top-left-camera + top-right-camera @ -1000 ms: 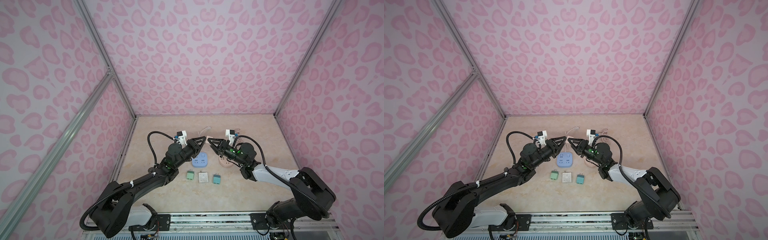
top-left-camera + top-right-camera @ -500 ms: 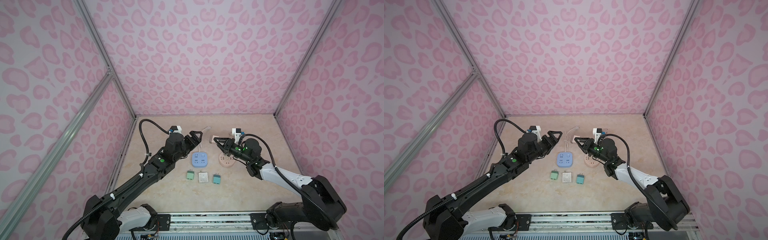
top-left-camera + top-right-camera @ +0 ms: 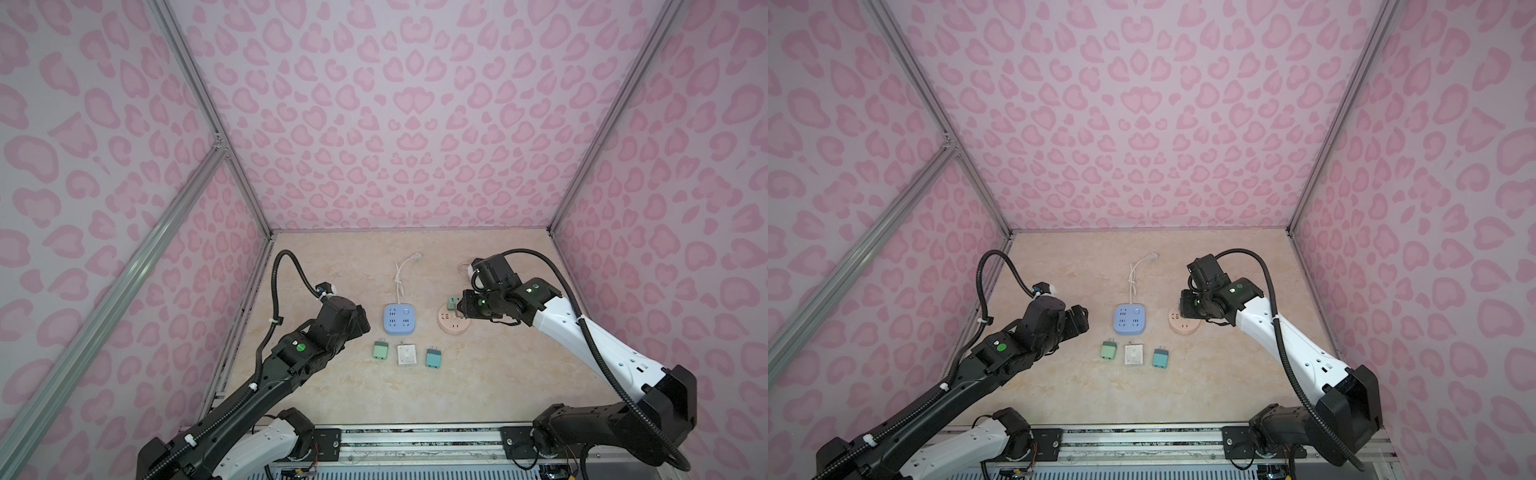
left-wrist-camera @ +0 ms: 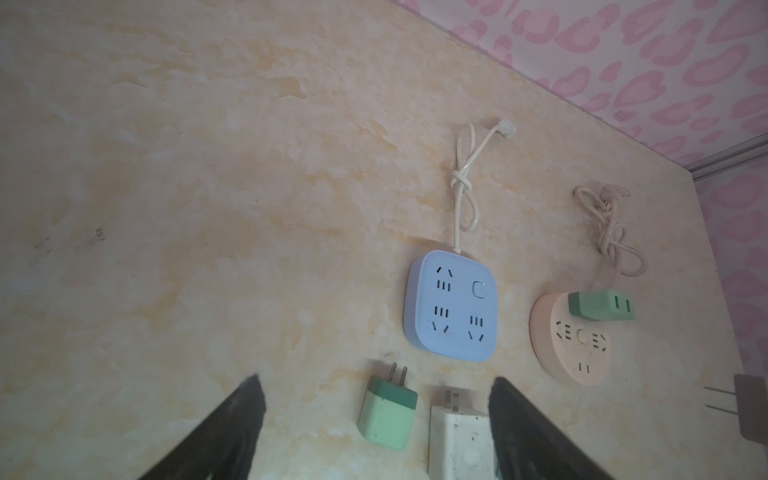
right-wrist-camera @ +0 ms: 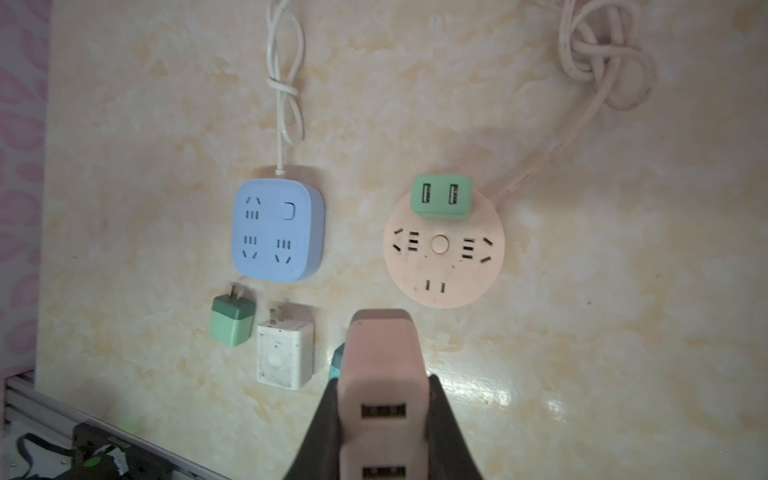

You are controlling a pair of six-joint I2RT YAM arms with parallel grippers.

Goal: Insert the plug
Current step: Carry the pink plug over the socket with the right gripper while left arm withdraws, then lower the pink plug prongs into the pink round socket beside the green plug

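In both top views, a blue square power strip [image 3: 400, 318] [image 3: 1130, 319] is seen at the middle of the marble-patterned table [image 3: 478, 386], and a pink round power strip [image 3: 451, 331] [image 3: 1183, 327] lies just to its right. A row of three loose plugs is laid nearer the camera than the blue strip: a light green plug [image 3: 380, 350], a white plug [image 3: 406, 354] and a teal plug [image 3: 433, 358]. The right gripper [image 3: 463, 308] is poised over the round strip's right part, and a green plug [image 3: 452, 302] shows just beside it at the strip's far edge. The left gripper [image 3: 360, 322] is held left of the blue strip. Neither claw's state can be told from these views.

In the left wrist view, the left gripper [image 4: 374, 380] is shown with its jaws spread wide and nothing between them. The light green plug and the white plug lie on the table beyond them. The green plug [image 4: 600, 306] is seated in the pink round strip, standing up from it.

In the right wrist view, a pink USB plug [image 5: 380, 349] is clamped between the closed-in fingers [image 5: 440, 411] of the right gripper [image 5: 383, 380]. It is held above the table near the round strip and is not inserted. The teal plug is mostly hidden behind it. The strip's knotted pink cord [image 5: 598, 70] trails away across the table.
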